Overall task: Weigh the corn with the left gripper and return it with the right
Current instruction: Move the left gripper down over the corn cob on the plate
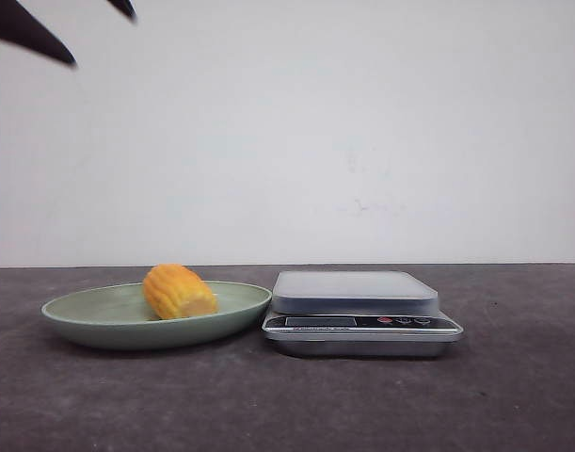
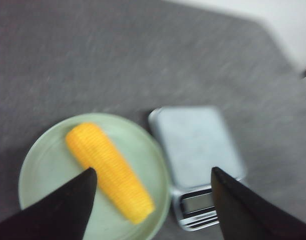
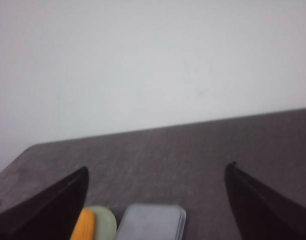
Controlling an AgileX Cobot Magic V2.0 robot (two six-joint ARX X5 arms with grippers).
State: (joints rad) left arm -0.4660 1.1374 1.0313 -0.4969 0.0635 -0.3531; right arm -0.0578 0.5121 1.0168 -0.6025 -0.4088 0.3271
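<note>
The corn (image 1: 179, 291), a yellow-orange cob piece, lies on a pale green plate (image 1: 89, 315) on the dark table, left of a silver kitchen scale (image 1: 355, 292). My left gripper (image 1: 101, 36) is high at the upper left, only its dark fingertips showing. In the left wrist view it (image 2: 153, 176) is open and empty, far above the corn (image 2: 110, 170), plate (image 2: 37, 165) and scale (image 2: 195, 145). My right gripper (image 3: 157, 172) is open and empty; its view shows the corn (image 3: 83, 226), plate (image 3: 105, 222) and scale (image 3: 151, 222) at the bottom edge.
A plain white wall stands behind the table. The dark grey tabletop (image 1: 513, 377) stretches to the right of the scale and in front of both plate and scale.
</note>
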